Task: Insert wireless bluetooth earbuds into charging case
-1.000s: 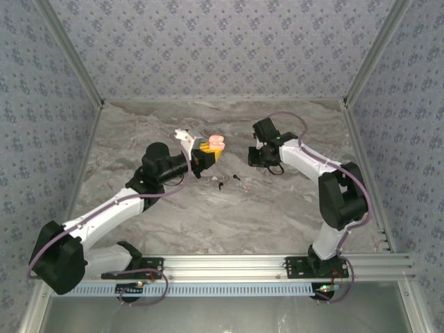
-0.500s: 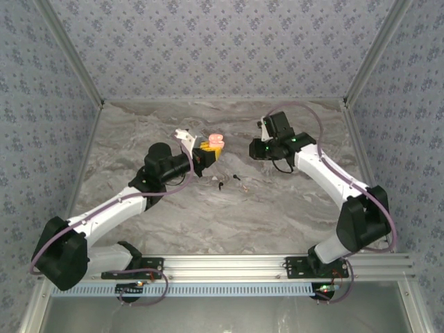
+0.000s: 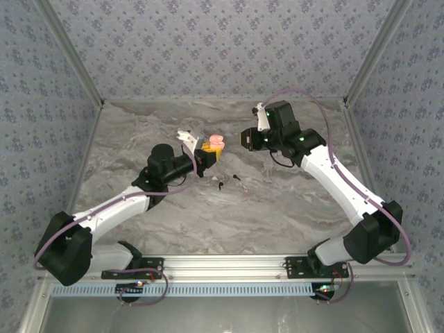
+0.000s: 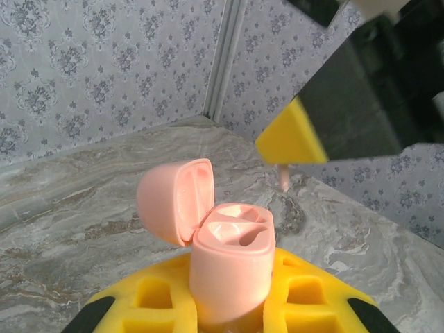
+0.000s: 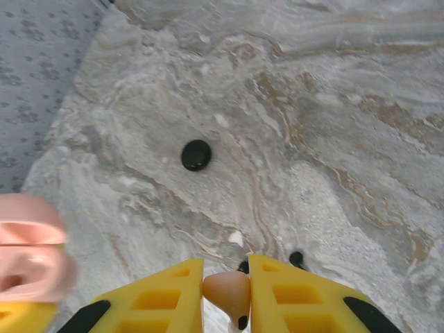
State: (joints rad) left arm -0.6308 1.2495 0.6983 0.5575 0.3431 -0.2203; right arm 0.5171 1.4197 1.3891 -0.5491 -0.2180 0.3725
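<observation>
- Grey-brown marble-look table (image 3: 277,208), boxed in by blue-grey flowery wallpaper walls (image 3: 208,48), with an aluminium rail (image 3: 229,263) along the bottom edge of the top view.
- The two black earbuds (image 3: 220,185) (image 3: 238,177) lie loose on the table near the middle of the top view, just below both grippers and close together but not touching. The left one runs roughly up-down in the frame and the right one slants upper left to lower right. The right one's head is at its upper-left end.
- The pink charging case (image 4: 230,267) stands upright, sockets up and both empty, with the lid flipped open and leaning left in the left wrist view.
- The left gripper (image 3: 208,151) is clamped tight on the case's lower body.
- The right gripper (image 5: 225,274) is pinched on a small pink stemmed piece (image 5: 225,293) with a dark tip, up off the table just right of the case.
- A round black disc (image 5: 196,155) sits on the marble, well apart from the earbuds.
</observation>
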